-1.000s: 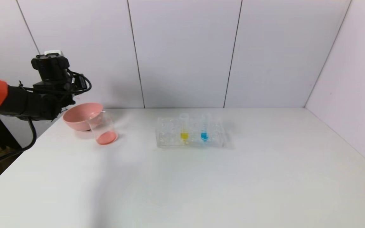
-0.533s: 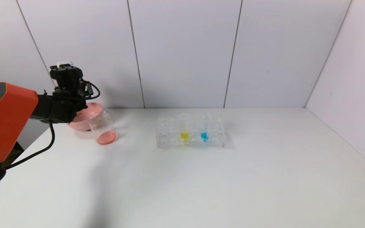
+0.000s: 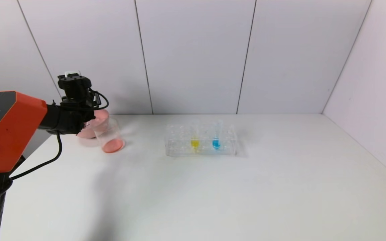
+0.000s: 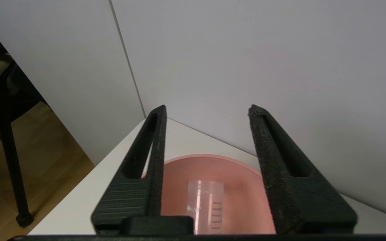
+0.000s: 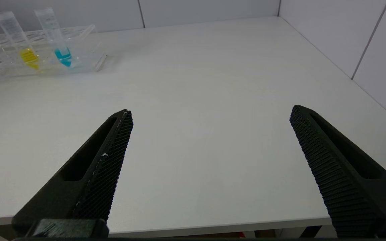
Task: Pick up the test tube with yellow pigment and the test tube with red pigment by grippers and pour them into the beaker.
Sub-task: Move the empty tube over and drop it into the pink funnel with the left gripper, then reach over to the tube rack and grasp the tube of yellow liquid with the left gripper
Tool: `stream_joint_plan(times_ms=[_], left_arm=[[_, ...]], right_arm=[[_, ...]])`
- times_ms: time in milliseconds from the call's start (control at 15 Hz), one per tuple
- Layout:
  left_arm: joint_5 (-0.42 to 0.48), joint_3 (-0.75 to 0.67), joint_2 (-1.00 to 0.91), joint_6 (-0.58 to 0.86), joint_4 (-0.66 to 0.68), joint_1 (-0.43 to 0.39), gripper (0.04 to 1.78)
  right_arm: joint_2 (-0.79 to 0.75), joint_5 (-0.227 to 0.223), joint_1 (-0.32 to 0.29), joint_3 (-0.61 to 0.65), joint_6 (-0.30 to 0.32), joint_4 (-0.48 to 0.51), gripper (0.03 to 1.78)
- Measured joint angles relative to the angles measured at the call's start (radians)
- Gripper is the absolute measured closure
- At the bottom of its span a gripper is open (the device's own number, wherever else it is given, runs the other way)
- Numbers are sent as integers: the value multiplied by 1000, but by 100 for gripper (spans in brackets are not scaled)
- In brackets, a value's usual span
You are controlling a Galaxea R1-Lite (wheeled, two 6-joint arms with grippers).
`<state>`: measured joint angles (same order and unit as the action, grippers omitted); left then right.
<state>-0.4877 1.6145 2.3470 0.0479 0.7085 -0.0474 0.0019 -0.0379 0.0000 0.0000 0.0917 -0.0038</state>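
The test tube with yellow pigment (image 3: 195, 136) stands in the clear rack (image 3: 179, 142) at mid-table, also in the right wrist view (image 5: 20, 40). No tube with red liquid shows. Red-orange liquid lies in the bottom of the beaker (image 3: 109, 135). My left gripper (image 3: 89, 117) hovers over the pink bowl (image 3: 101, 117), open (image 4: 208, 112). A clear, empty-looking tube (image 4: 206, 207) sits in the bowl (image 4: 240, 180) between the fingers, touching neither. My right gripper (image 5: 211, 113) is open and empty above the table's front edge, out of the head view.
A tube with blue liquid (image 3: 216, 136) stands in the rack beside the yellow one, also in the right wrist view (image 5: 57, 36). The beaker stands just in front of and right of the bowl. White walls close the table at the back and the right.
My left arm has come down and a little to the right, and the gripper hangs over the pink bowl. The beaker, rack and tubes have not moved.
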Motion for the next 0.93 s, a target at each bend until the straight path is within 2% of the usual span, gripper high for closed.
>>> stream_joint_plan(times_ms=[200,400,533,733,933], left_arm=[[-2,-13,-11,-4,11,0,37],[28,-88,-72,0,23,0,10],[108,-172,-142,3,48,0,5],[276,-344,-280,6,73,0,6],[394,-560,-440,5,78,37,6]], right_arm=[[0,0,0,0,0,0,10],[0,0,0,0,0,0,10],[0,0,0,0,0,0,10],[0,0,0,0,0,0,10],[0,0,0,0,0,0,10]])
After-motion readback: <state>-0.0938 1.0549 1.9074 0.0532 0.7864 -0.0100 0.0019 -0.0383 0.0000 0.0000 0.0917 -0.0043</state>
